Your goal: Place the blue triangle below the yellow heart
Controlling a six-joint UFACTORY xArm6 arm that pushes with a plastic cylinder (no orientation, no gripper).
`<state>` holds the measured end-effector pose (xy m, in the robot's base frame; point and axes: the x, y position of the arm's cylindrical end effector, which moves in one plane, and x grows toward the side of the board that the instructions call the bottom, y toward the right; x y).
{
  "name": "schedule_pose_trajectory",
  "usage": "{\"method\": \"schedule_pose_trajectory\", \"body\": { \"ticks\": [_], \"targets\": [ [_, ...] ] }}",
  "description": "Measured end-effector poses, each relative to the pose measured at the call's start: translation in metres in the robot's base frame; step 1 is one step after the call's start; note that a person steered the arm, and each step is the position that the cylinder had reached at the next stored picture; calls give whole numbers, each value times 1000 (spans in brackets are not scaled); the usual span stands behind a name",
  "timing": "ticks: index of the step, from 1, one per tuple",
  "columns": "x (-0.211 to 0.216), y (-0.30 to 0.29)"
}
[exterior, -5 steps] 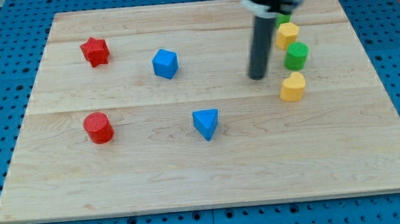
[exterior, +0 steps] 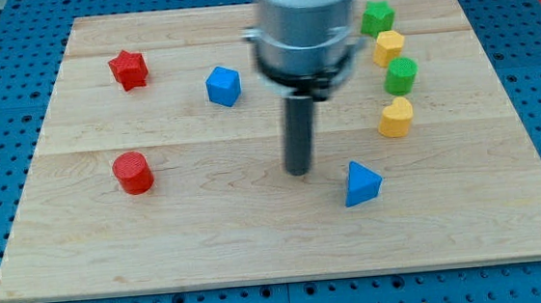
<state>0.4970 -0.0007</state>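
Observation:
The blue triangle [exterior: 361, 183] lies on the wooden board [exterior: 210, 243], right of centre and toward the view's bottom. The yellow heart [exterior: 396, 117] sits above it and a little to its right, with a gap between them. My tip [exterior: 298, 172] rests on the board just left of the blue triangle, a short gap apart from it. The rod rises from the tip to the arm's grey body at the view's top.
A green cylinder [exterior: 401, 75], a yellow block [exterior: 388, 47] and a green block [exterior: 376, 17] stand in a column above the heart. A blue cube [exterior: 223, 86], a red star [exterior: 129, 69] and a red cylinder [exterior: 132, 172] lie to the left.
The blue triangle has moved right and slightly down, from the board's centre to below-left of the heart. My tip has moved left and down to the triangle's left side.

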Motion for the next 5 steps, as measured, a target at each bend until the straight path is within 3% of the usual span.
{"method": "schedule_pose_trajectory", "body": {
  "ticks": [1,2,3,4,5],
  "targets": [
    [67,32],
    [57,74],
    [16,95],
    [21,153],
    [21,162]
  ]
}}
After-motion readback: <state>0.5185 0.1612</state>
